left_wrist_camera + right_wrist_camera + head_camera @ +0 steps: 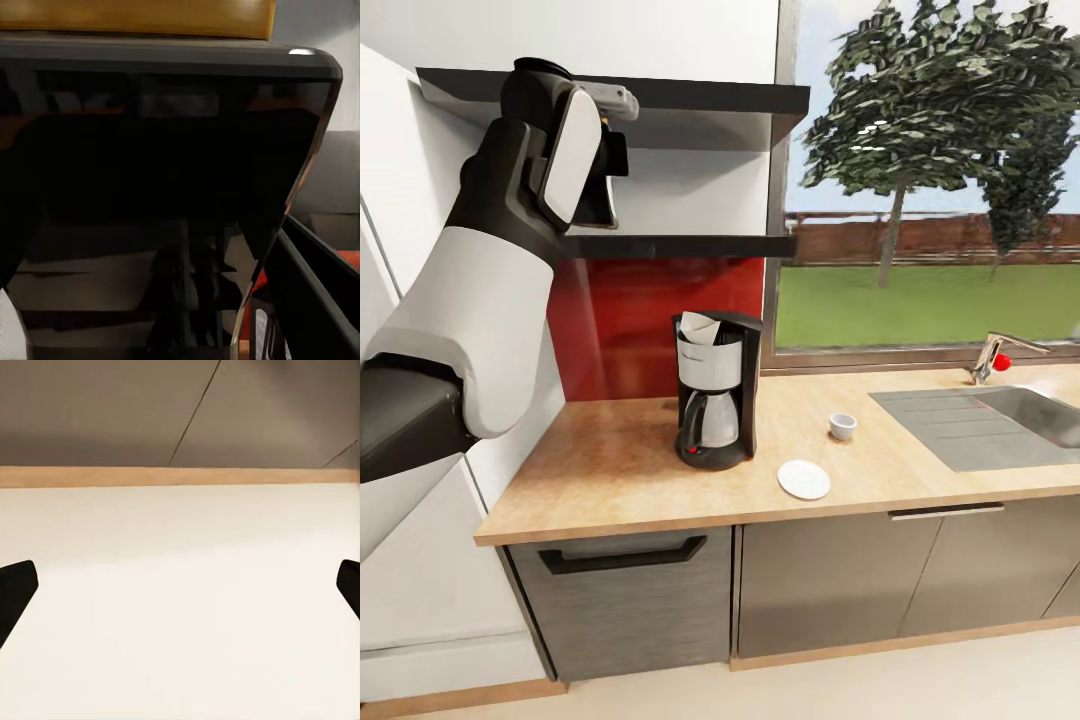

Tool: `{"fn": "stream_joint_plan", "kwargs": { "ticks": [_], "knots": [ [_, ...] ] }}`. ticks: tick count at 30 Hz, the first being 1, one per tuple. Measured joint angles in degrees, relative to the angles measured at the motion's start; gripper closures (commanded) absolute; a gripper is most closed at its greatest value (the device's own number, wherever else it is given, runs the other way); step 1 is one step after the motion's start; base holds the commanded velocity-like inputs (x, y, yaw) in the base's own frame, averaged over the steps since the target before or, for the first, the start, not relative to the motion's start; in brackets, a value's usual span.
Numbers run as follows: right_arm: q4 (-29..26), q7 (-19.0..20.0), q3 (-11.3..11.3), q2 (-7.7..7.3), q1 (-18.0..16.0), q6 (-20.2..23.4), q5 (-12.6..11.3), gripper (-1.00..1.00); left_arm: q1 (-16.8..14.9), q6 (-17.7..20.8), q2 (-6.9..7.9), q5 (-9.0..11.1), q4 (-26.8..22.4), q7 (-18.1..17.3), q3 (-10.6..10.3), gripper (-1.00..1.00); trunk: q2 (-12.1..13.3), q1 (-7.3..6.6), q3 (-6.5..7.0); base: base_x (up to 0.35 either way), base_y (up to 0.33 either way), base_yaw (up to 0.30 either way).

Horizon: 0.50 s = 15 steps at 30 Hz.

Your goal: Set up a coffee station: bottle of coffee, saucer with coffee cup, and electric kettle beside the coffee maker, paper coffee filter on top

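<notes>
Nearest in the head view is the pale floor (860, 690), running along a wooden plinth under the cabinets. Above it stand grey cabinet fronts (820, 585); the leftmost unit carries a dark bar handle (622, 556). The right wrist view looks at the same pale floor and plinth strip, with the right hand (180, 592) showing its two dark fingertips (15, 589) at opposite edges of the picture, spread wide apart with nothing between them.

The wooden tabletop (610, 480) runs from the white wall panel at the left to the sink at the right. On its near part lies the white saucer (804, 479), bare. Slightly farther and to the right stands the coffee cup (843, 425), apart from the saucer and directly on the tabletop. To the left of both, near the middle of the tabletop, stands the coffee maker (713, 405), black and silver, with a paper coffee filter (698, 325) visible at its top. At the far right, a steel sink (1000, 420) is set into the tabletop, with a faucet (1000, 355) bearing a red knob behind it.

Behind the coffee maker the wall is a red panel (650, 320). Above it are two dark kitchen shelves (690, 245), one over the other. The left arm (490, 310) rises at the left, and the left hand (605, 170) reaches between the shelves; its state cannot be told, since the left wrist view gives mainly a dark glossy surface close up under a yellow-brown band.

A window (930, 180) at the far right shows lawn, trees and a wooden fence.
</notes>
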Motion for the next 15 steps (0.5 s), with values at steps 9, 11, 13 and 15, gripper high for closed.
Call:
{"fn": "stream_joint_plan", "kwargs": {
  "ticks": [9, 11, 13, 15],
  "knots": [
    [-12.6, 0.5, -0.2, 0.15, 0.8, 12.9, -0.5, -1.00, 0.0, 0.0, -0.02, 1.6, -0.1, 0.0, 0.3, 1.00, 0.0, 0.01, -0.01, -0.210, 0.000, 0.000],
    [-12.7, 0.5, -0.2, 0.14, 0.8, 13.0, -0.5, -1.00, 0.0, 0.0, -0.01, 4.3, -0.8, 0.0, 0.3, 1.00, 0.0, 0.00, -0.01, -0.039, 0.000, 0.000],
    [-12.8, 0.5, -0.2, 0.10, 0.8, 13.1, -0.5, -1.00, 0.0, 0.0, 0.04, 8.4, -2.9, 0.0, 0.2, 1.00, 0.0, 0.00, 0.00, -0.016, 0.000, 0.000],
    [-12.8, 0.5, -0.2, 0.07, 0.8, 13.1, -0.5, -1.00, 0.1, 0.3, 0.06, 10.3, -5.1, 0.1, 0.2, 1.00, 0.0, 0.00, 0.00, -0.008, 0.000, 0.000]
  ]
}}
